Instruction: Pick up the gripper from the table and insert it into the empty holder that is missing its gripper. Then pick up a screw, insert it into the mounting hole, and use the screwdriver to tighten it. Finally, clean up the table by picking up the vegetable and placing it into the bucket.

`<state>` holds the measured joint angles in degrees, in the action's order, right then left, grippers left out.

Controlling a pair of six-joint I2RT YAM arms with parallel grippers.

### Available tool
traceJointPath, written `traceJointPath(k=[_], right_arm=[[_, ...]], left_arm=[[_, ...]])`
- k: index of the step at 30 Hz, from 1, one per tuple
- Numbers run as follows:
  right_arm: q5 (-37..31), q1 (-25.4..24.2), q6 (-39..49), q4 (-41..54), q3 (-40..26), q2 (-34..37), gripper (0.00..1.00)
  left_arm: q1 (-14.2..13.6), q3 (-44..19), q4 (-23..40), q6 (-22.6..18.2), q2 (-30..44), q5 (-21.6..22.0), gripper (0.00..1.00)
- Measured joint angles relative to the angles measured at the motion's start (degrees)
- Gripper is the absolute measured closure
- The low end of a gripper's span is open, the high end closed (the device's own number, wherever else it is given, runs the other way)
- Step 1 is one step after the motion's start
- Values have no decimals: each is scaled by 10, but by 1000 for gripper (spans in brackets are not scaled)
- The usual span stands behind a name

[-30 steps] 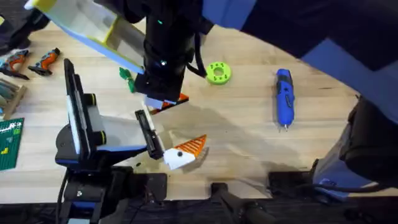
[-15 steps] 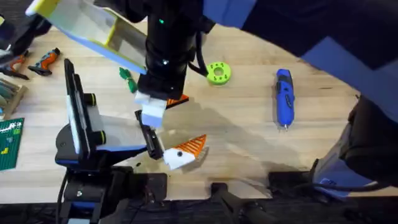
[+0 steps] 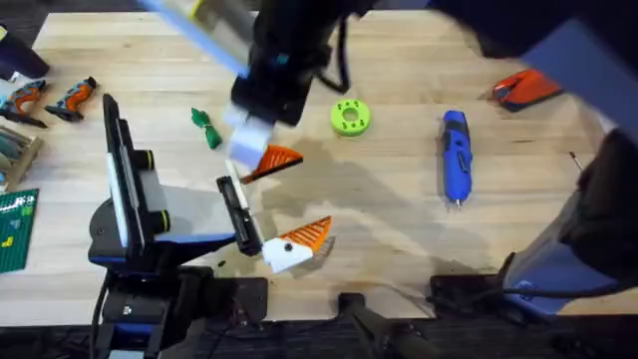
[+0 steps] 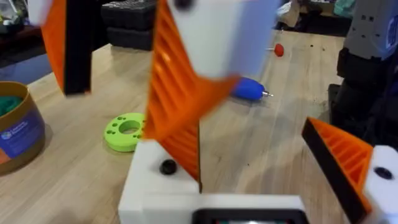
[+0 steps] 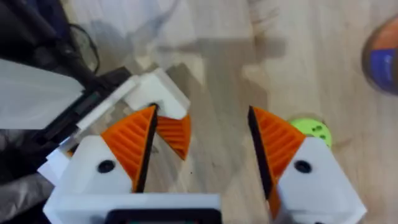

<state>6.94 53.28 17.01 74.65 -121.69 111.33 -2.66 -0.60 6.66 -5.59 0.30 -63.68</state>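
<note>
Right tool (image 3: pixel 261 135) risen off ribbed orange wedge gripper (image 3: pixel 276 160), plank-grained table (image 3: pixel 399 209)

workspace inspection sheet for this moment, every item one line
surface: table, light wood planks
job's things: gripper seated in the holder; holder white, by an orange pad; screwdriver lying flat; vegetable on the table; bucket upright
clutter: lime-green disc; red object; orange-and-black hand tools
grippers: right gripper open, nothing between the pads, above the gripper piece; left gripper low over the table
cables: black cable on the arm under the camera
surroundings: dark cases beyond the table
</note>
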Motion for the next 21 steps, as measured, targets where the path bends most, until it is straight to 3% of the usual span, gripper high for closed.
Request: traceJointPath(k=[11,17,21], right_arm=[[0,-96,-63,-11,10,-71,156],[0,-131,-99,-83,138,-145,156],[0,-185,-148,-100,231,-204,156]], left_arm=[[0,0,0,0,0,0,15],[0,0,0,0,0,0,15],[0,0,0,0,0,0,15]])
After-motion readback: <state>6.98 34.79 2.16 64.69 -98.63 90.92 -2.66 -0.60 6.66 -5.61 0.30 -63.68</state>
